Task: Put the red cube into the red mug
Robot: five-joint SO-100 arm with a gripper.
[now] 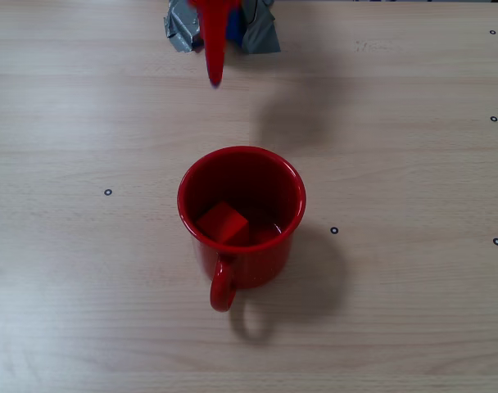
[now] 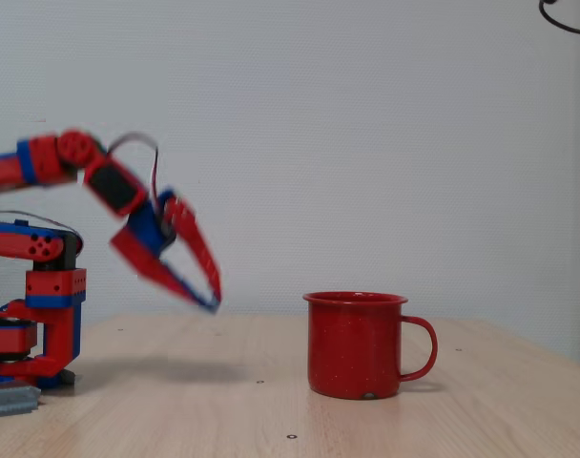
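The red mug (image 1: 269, 264) stands near the middle of the wooden table, with its loop handle toward the front in a fixed view. It appears side-on as the red mug (image 2: 352, 345), handle to the right. The small red cube (image 1: 222, 221) lies tilted inside the mug, against its left wall; the side view hides it. My gripper (image 1: 215, 79) hangs at the back edge, well clear of the mug. In the side view my gripper (image 2: 212, 301) is up in the air to the mug's left, pointing down. It is slightly blurred, its fingertips meeting, and it holds nothing.
Grey tape (image 1: 262, 36) holds the arm's base at the table's back edge, and the red-and-blue base (image 2: 44, 315) stands at the far left. Small black dots (image 1: 108, 192) mark the tabletop. A white wall rises behind the table.
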